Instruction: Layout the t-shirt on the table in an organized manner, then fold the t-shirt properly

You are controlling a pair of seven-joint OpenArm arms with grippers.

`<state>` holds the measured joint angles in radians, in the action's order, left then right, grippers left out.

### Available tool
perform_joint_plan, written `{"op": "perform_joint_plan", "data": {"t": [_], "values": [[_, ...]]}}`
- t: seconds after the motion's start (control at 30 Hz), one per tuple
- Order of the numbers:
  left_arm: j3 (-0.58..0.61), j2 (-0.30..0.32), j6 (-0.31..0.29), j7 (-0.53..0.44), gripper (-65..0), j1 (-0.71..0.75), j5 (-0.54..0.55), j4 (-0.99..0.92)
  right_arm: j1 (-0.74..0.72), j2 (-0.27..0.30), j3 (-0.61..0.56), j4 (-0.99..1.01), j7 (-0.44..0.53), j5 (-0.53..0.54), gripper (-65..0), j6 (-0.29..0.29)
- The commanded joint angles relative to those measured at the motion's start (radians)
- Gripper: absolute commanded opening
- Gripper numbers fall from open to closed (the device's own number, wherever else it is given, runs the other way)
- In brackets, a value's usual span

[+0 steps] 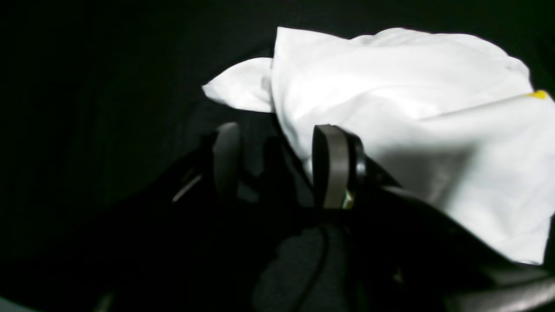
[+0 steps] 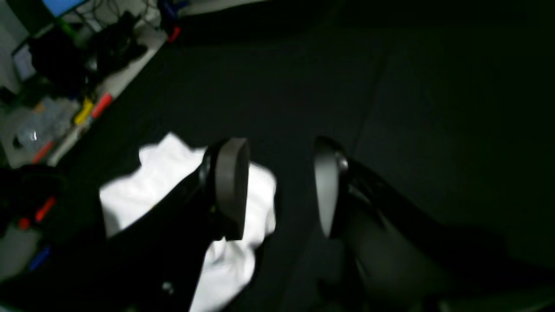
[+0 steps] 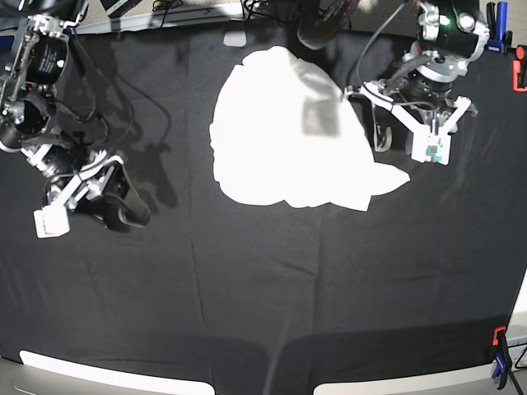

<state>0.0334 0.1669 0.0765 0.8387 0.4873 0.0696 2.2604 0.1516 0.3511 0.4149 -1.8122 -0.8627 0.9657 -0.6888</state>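
Black-clothed table (image 3: pixel 247 280), orange clip (image 3: pixel 519 74) at its edge, crumpled t-shirt (image 3: pixel 284 136) mid-table, left gripper (image 1: pixel 277 162) and right gripper (image 2: pixel 279 186) both agape, empty

- From my left claw (image 1: pixel 277 164), the t-shirt (image 1: pixel 390 108) runs off the picture's right edge, so I cannot see its far side.
- My own right finger (image 1: pixel 331 164) covers part of the cloth's near edge.
- Beyond my right claw (image 2: pixel 277 186), my left finger (image 2: pixel 230 186) and arm hide the shirt's middle.
- Overhead, glare washes the shirt blank; any print is unreadable.
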Motion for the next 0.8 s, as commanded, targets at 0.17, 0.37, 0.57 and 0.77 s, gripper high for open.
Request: {"op": "perform_joint_plan", "data": {"t": [0.17, 0.37, 0.57, 0.77], "values": [[0.0, 0.003, 0.001, -0.024, -39.8, -0.003, -0.005, 0.019, -0.008, 0.012, 0.006, -0.017, 0.014, 0.01, -41.5, -0.009], [0.0, 0.003, 0.001, -0.024, -39.8, -0.003, -0.005, 0.019, -0.008, 0.012, 0.006, -0.017, 0.041, 0.01, -41.5, -0.009], [0.0, 0.002, 0.001, -0.024, -39.8, -0.003, -0.005, 0.019, -0.014, 0.012, 0.006, -0.017, 0.061, 0.01, -41.5, -0.009], [0.0, 0.003, 0.001, -0.024, -39.8, -0.003, -0.005, 0.019, -0.052, 0.012, 0.006, -0.017, 0.061, 0.005, -41.5, -0.009]]}}
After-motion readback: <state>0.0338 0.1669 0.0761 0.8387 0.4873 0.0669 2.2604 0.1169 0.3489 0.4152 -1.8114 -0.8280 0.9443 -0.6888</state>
